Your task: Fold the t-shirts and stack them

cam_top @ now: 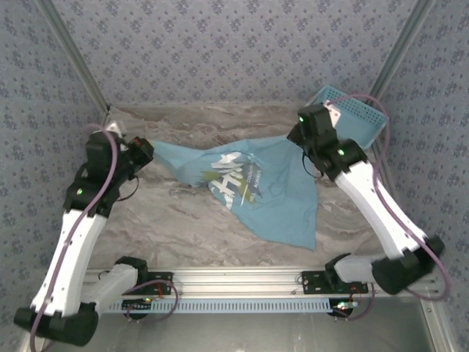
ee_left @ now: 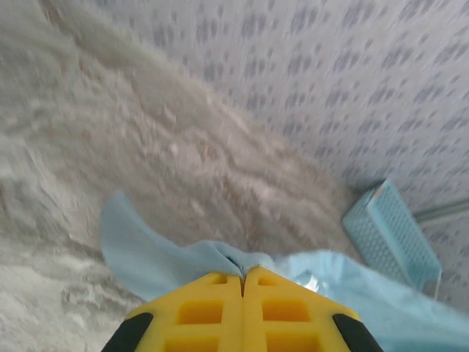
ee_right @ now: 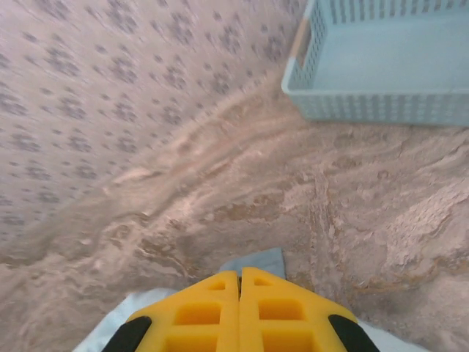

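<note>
Overhead view: your t-shirt [cam_top: 253,192] is stretched over the table [cam_top: 176,224] between both arms; the left gripper [cam_top: 146,151] and right gripper [cam_top: 297,136] each pinch an edge.
Left wrist view: your yellow fingers [ee_left: 209,308] are pressed together on blue cloth.
Right wrist view: fingers [ee_right: 272,308] are pressed together, clamping cloth; a basket [ee_right: 381,106] lies beyond.

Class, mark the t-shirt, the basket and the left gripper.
t-shirt [cam_top: 278,209], top external view, plain cloth below the print.
basket [ee_right: 381,106], right wrist view, near lattice wall.
left gripper [ee_left: 242,277], left wrist view, between its shut fingers.
</note>
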You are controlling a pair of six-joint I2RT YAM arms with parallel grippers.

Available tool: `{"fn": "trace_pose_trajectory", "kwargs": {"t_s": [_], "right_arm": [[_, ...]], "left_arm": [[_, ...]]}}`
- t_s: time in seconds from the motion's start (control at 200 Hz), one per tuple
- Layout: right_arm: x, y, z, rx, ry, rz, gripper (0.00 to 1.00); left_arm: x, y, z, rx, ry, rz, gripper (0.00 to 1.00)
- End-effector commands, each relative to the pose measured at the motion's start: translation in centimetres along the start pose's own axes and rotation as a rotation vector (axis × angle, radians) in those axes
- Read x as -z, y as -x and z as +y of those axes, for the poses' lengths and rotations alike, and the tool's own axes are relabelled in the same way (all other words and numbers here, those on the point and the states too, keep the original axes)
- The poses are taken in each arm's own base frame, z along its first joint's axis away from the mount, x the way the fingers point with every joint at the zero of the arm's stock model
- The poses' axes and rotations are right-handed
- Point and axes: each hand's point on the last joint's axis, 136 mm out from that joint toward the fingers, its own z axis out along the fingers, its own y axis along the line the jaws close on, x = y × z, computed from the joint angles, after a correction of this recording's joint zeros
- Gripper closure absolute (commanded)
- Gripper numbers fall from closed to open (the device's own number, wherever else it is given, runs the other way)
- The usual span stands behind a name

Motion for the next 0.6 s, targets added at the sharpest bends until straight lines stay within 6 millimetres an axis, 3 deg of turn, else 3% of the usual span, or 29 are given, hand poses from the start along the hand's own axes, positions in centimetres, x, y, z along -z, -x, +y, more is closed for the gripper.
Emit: {"fn": "trace_pose_trajectory", "kwargs": {"t_s": [0.0, 0.115, 0.205, 0.32, 0.41, 0.515, 0.595], "right_arm": [[3.0, 0.0, -1.5, 0.069, -0.038, -0.055, 1.0], [5.4, 0.6, -0.7, 0.085, 0.046, -0.081, 1.0], [4.6, 0.3, 1.0, 0.09, 0.13, -0.061, 1.0], [0.3, 0.4, 3.4, 0.032, 0.221, 0.013, 1.0], [-3.6, 1.3, 5.8, 0.0, 0.288, 0.062, 1.0], [-8.3, 3.9, 8.5, -0.034, 0.363, 0.067, 1.0], [-10.7, 6.9, 10.5, -0.038, 0.413, 0.031, 1.0]], "left_arm": [[3.9, 4.2, -0.6, -0.036, 0.013, -0.189, 1.0], [5.1, 6.0, -1.6, -0.043, 0.015, -0.231, 1.0], [2.9, 6.3, -1.8, -0.043, 0.058, -0.184, 1.0], [-2.1, 6.4, -0.9, 0.024, 0.137, -0.063, 1.0], [-6.2, 7.9, -0.9, 0.079, 0.128, -0.015, 1.0], [-10.5, 11.1, -1.6, 0.093, 0.091, 0.002, 1.0], [-11.9, 14.7, -2.9, 0.078, 0.051, -0.031, 1.0]]}}
